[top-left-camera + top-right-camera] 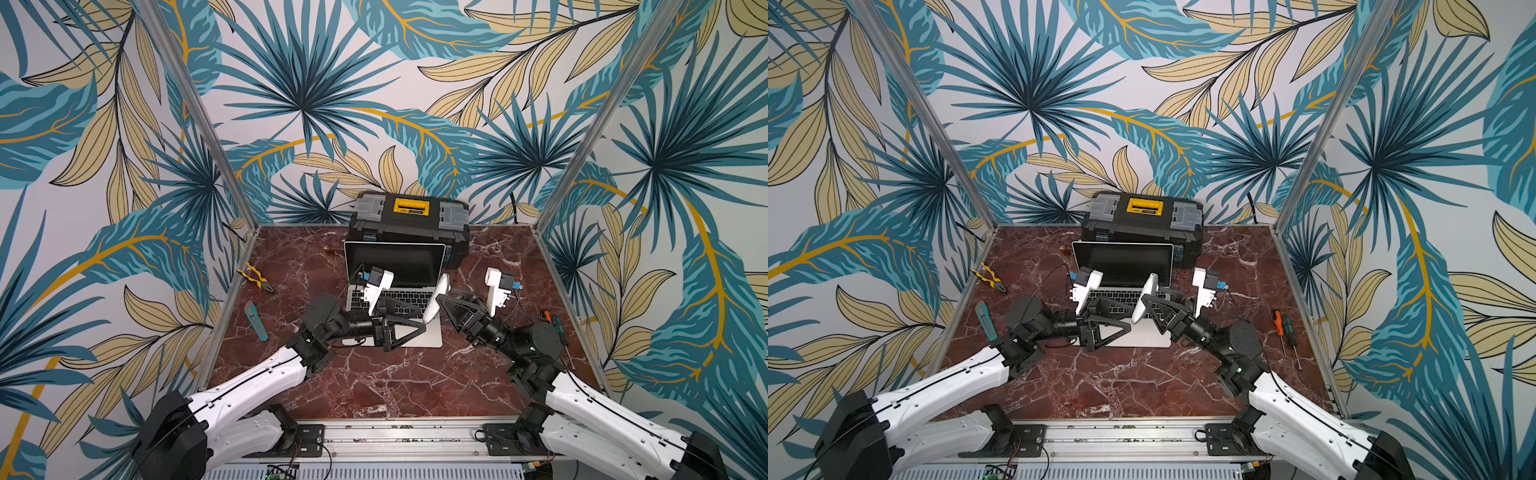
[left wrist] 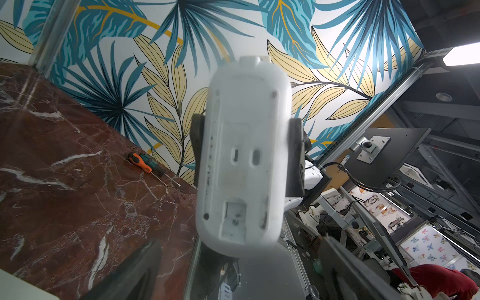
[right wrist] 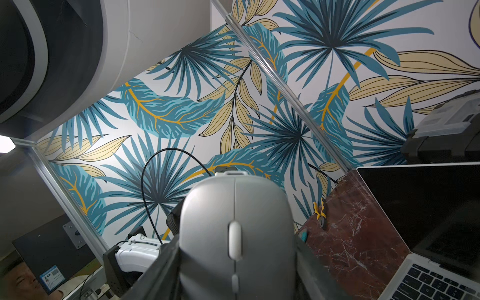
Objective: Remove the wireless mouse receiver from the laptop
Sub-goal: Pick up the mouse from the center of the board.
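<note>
Closest to us, at the table's near edge, we see the alu rail (image 1: pixel 395 436) w/ both arms mounted on it. From there the left arm (image 1: pixel 249 382) and right arm (image 1: pixel 582 399) reach toward the middle of the red marble table (image 1: pixel 395 386).

We find the laptop (image 1: pixel 409 297) lid-open at the table's centre, toward the far edge. Its dark screen faces us, w/ keys and silver palm rest partly under the grippers.

We see the right gripper (image 1: pixel 444 300) clamped on a white wireless mouse (image 1: pixel 436 299). It's held off the table, stood on end w/ a slight tilt, over the laptop's right side in both top views. The left wrist view gives us the mouse (image 2: pixel 244 155) from its underside, w/ the right gripper's dark fingers (image 2: pixel 197 150) pressed on both long sides. The right wrist view shows its button side.

We see the left gripper (image 1: pixel 417 320) just beside the mouse, over the palm rest, jaws apart, nothing btwn them. We can't pick out the receiver in any view: too small.

We note a black toolbox (image 1: pixel 409 224) w/ yellow handle at the far edge, right behind the screen. Yellow-handled pliers (image 1: pixel 255 278) and a teal utility knife (image 1: pixel 255 322) lie near the left edge. Two screwdrivers (image 1: pixel 1285 330), orange & green, lie near the right edge.
</note>
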Action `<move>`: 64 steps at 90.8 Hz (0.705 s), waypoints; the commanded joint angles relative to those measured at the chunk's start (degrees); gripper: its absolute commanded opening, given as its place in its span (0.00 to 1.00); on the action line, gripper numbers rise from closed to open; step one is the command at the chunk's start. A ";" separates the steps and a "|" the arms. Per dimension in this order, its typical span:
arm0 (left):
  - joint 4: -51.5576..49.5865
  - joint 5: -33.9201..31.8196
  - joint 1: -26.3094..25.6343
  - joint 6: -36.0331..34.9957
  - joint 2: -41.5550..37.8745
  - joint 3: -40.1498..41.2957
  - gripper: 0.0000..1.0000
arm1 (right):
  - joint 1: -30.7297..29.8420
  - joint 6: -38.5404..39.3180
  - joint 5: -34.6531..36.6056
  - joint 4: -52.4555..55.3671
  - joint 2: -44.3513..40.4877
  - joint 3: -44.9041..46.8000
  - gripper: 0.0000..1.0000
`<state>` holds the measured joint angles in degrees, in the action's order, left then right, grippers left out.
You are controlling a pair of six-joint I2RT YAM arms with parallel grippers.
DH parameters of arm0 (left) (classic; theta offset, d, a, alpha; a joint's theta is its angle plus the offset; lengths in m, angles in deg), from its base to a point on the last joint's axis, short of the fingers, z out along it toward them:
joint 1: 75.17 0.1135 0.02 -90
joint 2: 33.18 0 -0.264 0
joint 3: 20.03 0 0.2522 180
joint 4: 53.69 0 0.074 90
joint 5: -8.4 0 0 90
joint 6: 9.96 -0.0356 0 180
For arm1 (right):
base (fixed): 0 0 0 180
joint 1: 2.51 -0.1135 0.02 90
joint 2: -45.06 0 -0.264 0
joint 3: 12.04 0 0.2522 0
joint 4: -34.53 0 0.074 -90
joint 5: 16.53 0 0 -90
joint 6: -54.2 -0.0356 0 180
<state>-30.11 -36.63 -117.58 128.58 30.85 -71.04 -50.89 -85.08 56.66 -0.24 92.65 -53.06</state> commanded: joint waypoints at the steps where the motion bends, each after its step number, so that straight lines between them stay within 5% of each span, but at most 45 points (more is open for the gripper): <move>1: 8.40 0.34 -1.23 1.45 1.87 -0.02 0.99 | -0.13 -1.70 -1.62 -4.51 0.16 1.12 0.57; 64: 16.90 1.12 -1.48 6.10 6.19 -0.93 0.66 | -0.16 -3.88 -2.77 -6.48 2.80 2.49 0.58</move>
<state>-17.06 -36.56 -118.74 134.46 37.00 -71.06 -50.89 -88.77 54.47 -4.64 95.06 -51.77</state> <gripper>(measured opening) 0.670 0.639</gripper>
